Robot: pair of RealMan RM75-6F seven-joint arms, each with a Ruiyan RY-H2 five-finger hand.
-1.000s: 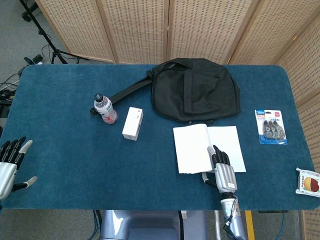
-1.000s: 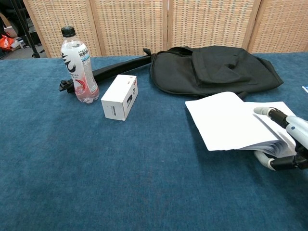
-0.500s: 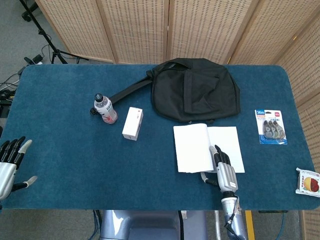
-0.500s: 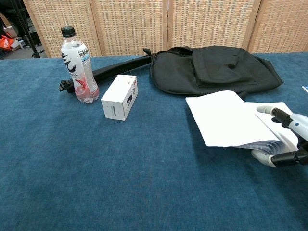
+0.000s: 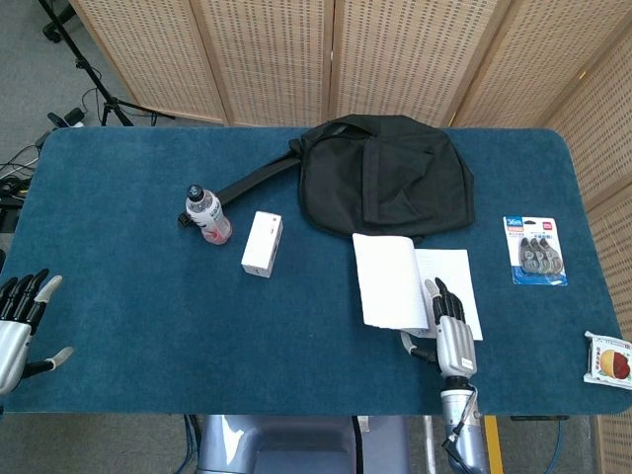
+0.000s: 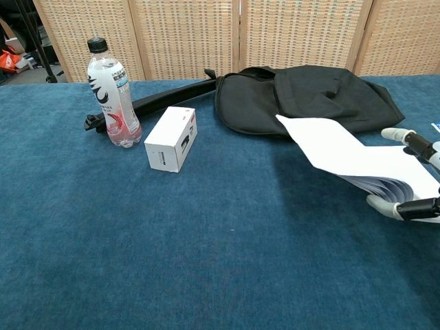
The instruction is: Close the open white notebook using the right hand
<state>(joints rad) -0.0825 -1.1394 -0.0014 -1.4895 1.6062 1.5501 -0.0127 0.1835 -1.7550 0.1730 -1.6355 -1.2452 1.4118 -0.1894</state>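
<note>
Blue felt covers the table (image 5: pixel 118 207). At its left edge the left hand (image 5: pixel 20 321) hovers, fingers spread, holding nothing. Bottle (image 5: pixel 207 214) and box (image 5: pixel 262 244) stand left of the bag (image 5: pixel 385 178). Just below the bag lies the notebook (image 5: pixel 395 281), its left pages lifted and tilted. The right hand (image 5: pixel 449 331) pushes up those pages at the near right corner, thumb underneath.
</note>
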